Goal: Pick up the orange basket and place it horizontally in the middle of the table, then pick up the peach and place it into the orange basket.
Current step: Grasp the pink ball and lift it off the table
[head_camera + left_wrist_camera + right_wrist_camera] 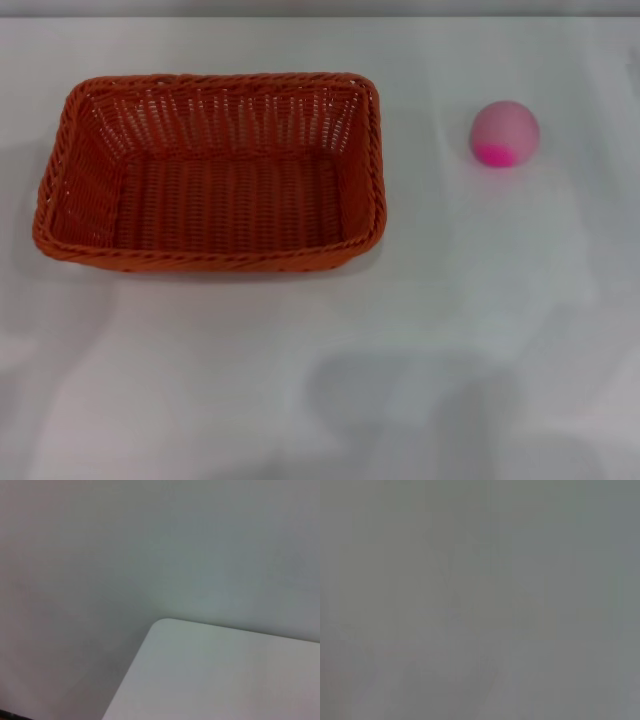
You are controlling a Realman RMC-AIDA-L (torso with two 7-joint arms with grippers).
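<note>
The orange basket [212,170] lies on the white table [420,330] left of centre in the head view, long side running left to right, open side up and empty. The peach [505,133], pale pink with a magenta patch, rests on the table to the basket's right, well apart from it. Neither gripper shows in any view. The left wrist view holds only a rounded corner of the table [220,675] against a plain grey background. The right wrist view is a blank grey field.
Soft shadows fall across the table's near edge in the head view. Nothing else stands on the surface.
</note>
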